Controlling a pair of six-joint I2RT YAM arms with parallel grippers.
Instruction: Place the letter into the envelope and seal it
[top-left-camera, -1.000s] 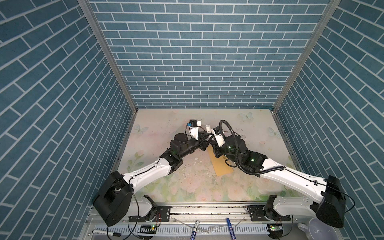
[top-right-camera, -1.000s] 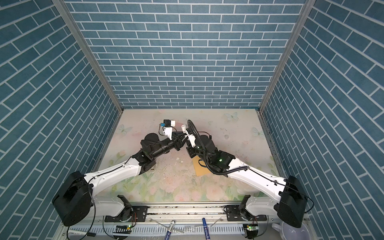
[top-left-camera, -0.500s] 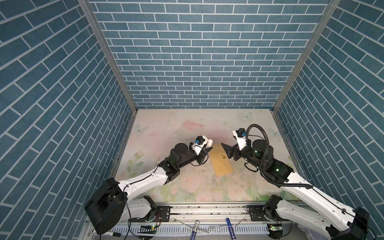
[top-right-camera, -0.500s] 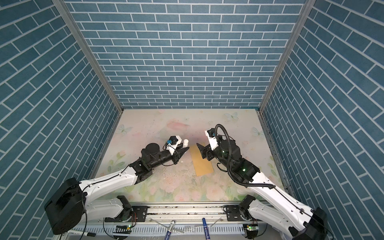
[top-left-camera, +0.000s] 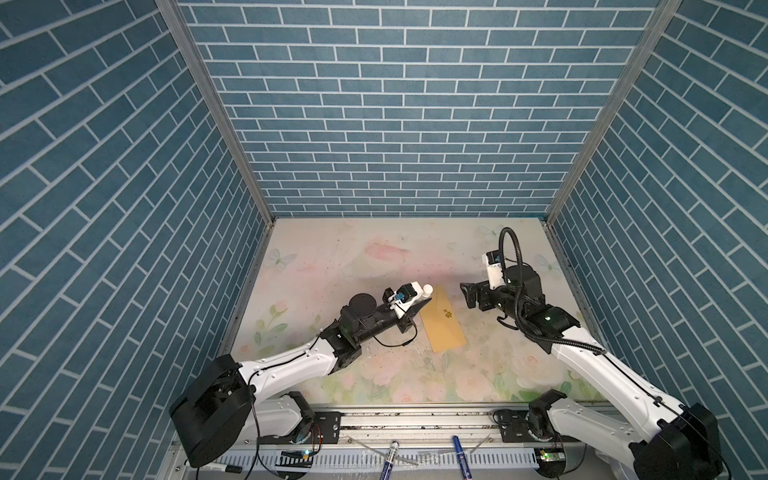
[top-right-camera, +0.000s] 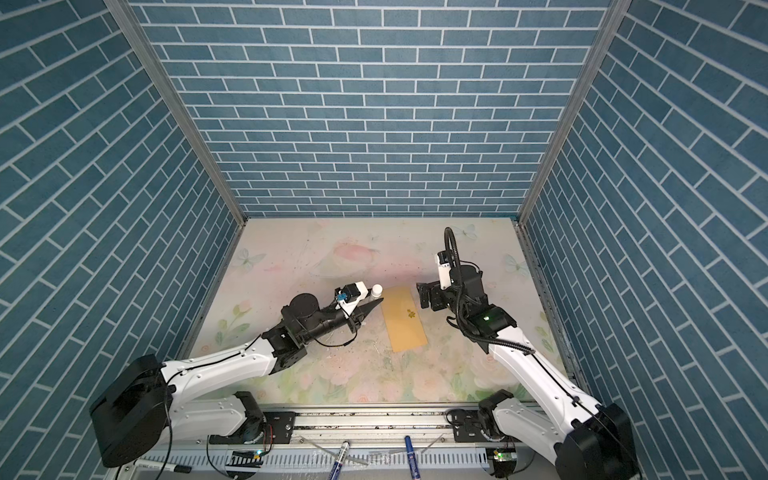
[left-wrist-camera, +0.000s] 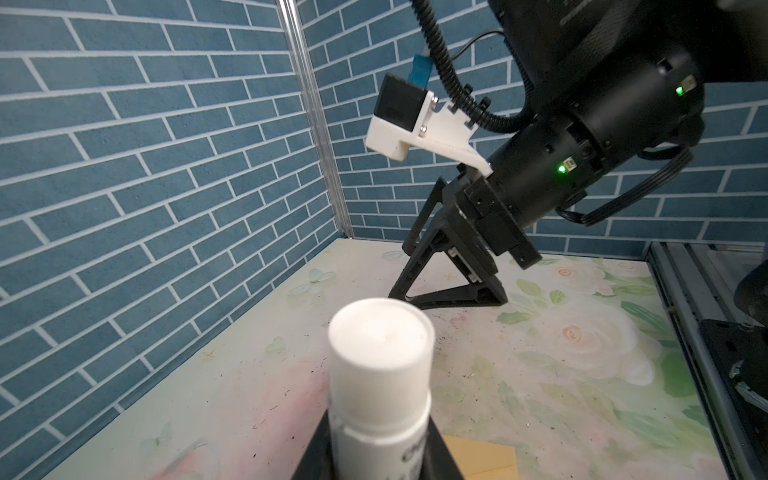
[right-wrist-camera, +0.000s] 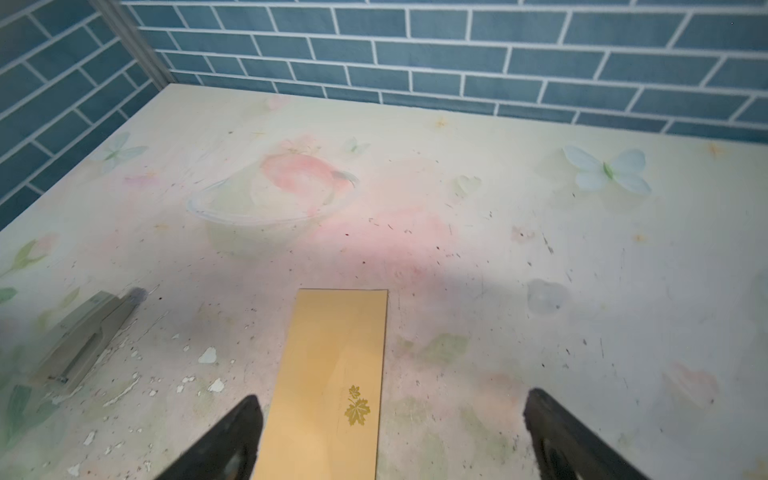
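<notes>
Centrally on the pale, flower-printed table (top-left-camera: 374, 257), the long, narrow tan-yellow kraft paper envelope (top-left-camera: 442, 322) is laid flat, and it is shown so in both top views. Its small gold leaf emblem is turned upward, and its long sides run from the front rail towards the back wall. In the right wrist view the envelope (right-wrist-camera: 332, 374) is seen as a plain rectangle; whether its flap is stuck down cannot be told.

The left gripper (top-left-camera: 420, 305) is held well above the table at the envelope's left edge, near the far corner. Its black jaws are clamped on a white, round-capped plastic tube (top-left-camera: 427, 289), whose cap sticks out beyond the fingertips. In the left wrist view the tube (left-wrist-camera: 380, 365) is seen raised off the table, with a corner of the envelope (left-wrist-camera: 486, 457) below it. The paper is not touched by this gripper.

The right gripper (top-left-camera: 468, 293) is held just right of the envelope, apart from it, and is pointed towards the left gripper. Its jaws are spread wide, and nothing is held between them. In its own wrist view the right gripper (right-wrist-camera: 392, 415) is seen above the table, with the envelope's emblem end between the two dark fingertips, nearer one of them.

Blue brick-patterned walls (top-left-camera: 395, 124) are set round the table on three sides.
</notes>
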